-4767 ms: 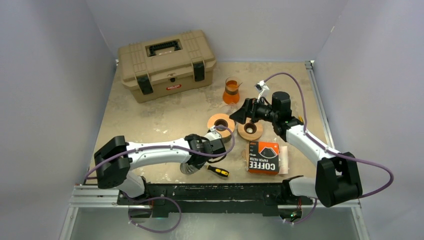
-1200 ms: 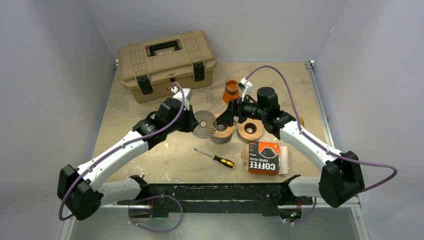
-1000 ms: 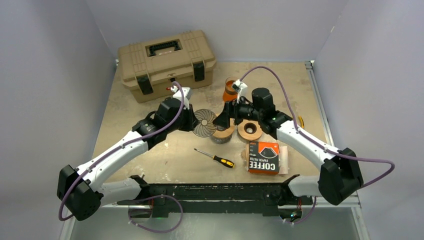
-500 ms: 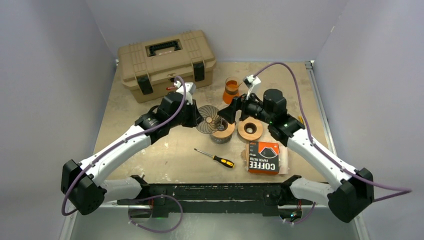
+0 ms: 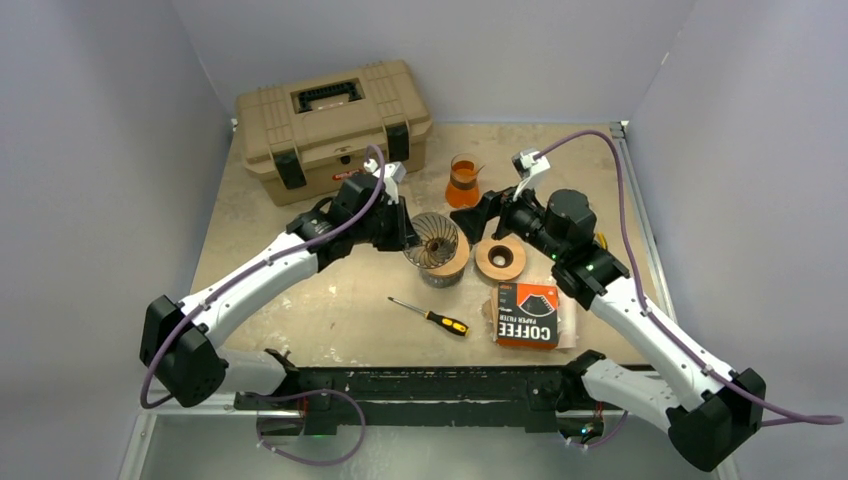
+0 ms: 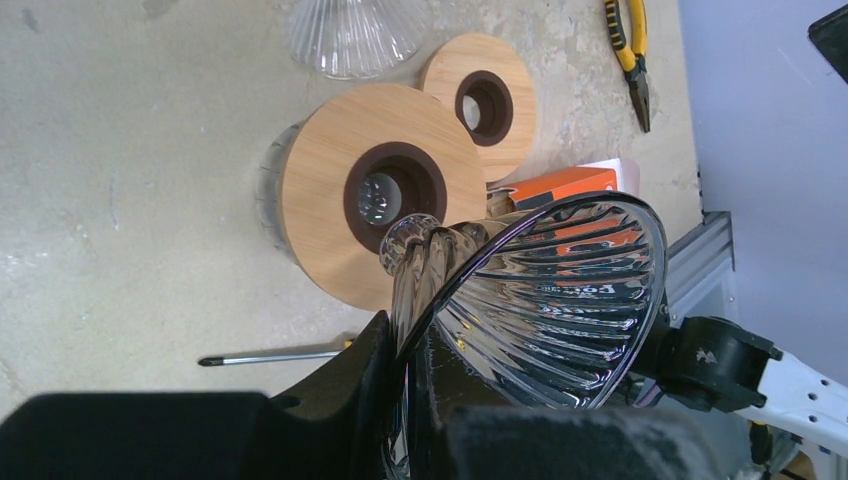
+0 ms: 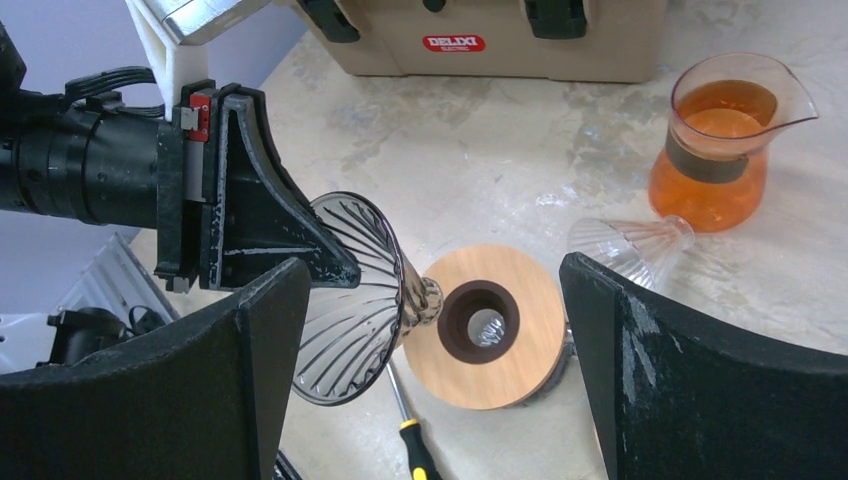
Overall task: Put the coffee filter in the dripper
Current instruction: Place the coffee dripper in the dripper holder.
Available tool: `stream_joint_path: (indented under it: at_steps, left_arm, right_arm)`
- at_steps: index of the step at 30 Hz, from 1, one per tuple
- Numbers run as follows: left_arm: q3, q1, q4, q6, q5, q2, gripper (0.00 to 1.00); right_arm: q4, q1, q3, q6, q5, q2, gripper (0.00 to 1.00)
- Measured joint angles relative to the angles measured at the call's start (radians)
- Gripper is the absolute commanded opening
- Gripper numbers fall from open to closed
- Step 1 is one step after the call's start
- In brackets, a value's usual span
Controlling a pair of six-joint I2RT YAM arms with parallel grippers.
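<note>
Surface: beige table (image 5: 320,300), grey walls close around.
Coffee filter: held by left gripper — filter box (image 5: 527,314) shows, near-right.
Left gripper (image 5: 403,232): pinching glass filter (image 5: 432,240) rim; stem above wooden stand (image 7: 520,345).
Right gripper (image 5: 484,218): spread wide — clear of filter.

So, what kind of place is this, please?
Probably a robot test cell, not a kitchen: a worn table between bare walls, with coffee gear such as the filter box and glass filter, plus a toolbox and screwdriver.
</note>
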Motion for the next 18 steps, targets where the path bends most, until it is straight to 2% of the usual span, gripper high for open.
stream_joint_path:
  at_steps: [18]
  left_arm:
    - [0.048, 0.013, 0.035, -0.066, 0.148, 0.125, 0.0]
  right_arm:
    - [0.0, 0.0, -0.002, -0.016, 0.037, -0.006, 0.99]
